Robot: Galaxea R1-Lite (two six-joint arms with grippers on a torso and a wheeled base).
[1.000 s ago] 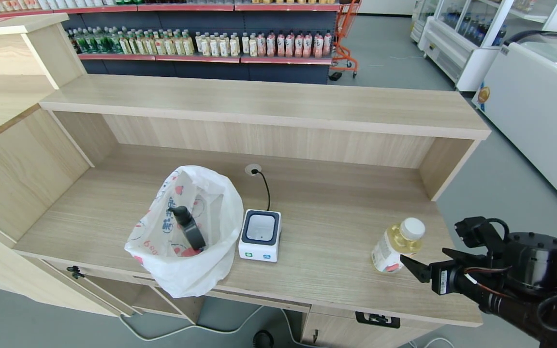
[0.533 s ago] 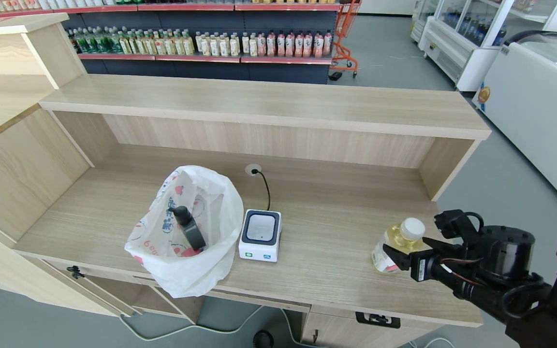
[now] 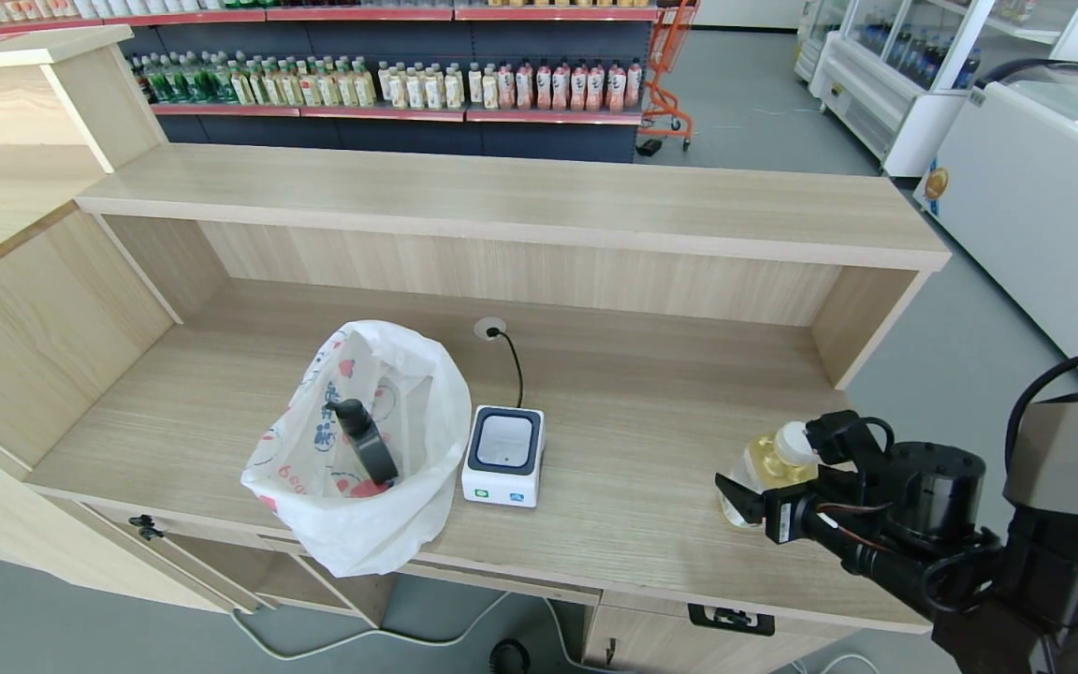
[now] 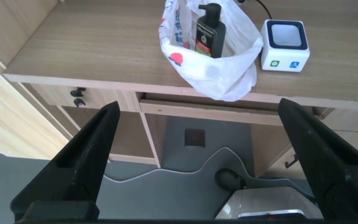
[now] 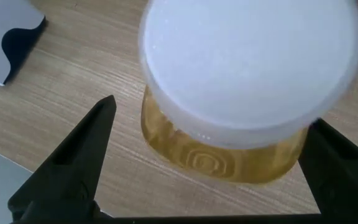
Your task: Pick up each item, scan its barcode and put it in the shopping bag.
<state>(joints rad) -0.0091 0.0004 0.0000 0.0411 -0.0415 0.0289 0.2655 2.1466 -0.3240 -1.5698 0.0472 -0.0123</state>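
**Right gripper open around yellow bottle, 1 item already bagged**

Right gripper (image 3: 773, 461) (image 5: 213, 115): jaws wide, 1 finger on each side of the bottle (image 3: 756, 465) (image 5: 229, 74), lower right of the head view. Not closed on it. In the right wrist view a strip of wood shows between 1 finger and the bottle wall; on the other side I can't tell if it touches.

Bottle: upright on the worktop (image 3: 633, 412) (image 5: 73, 81), clear with yellow liquid and a white cap. It stands near the front right edge, well apart from the scanner.

Left gripper (image 4: 199, 107): jaws wide with nothing between them. It hangs off the front of the worktop (image 4: 92, 50), over the floor, with the drawer fronts and bag farther off in the upper part of its frame.

Scanner (image 3: 503, 455) (image 4: 284, 45): small white box with a dark-framed window facing up, at lower centre of the head view. It sits just beside the shopping bag, on the bag's right. A black cable (image 3: 513, 365) runs from it up to a round port in the worktop.

Shopping bag (image 3: 427, 393) (image 4: 219, 74): white plastic with red print, mouth open. It sits left of centre, with its bottom sagging over the front edge of the worktop. Inside is 1 dark pump bottle (image 3: 369, 445) (image 4: 209, 31), tilted, pump end up.
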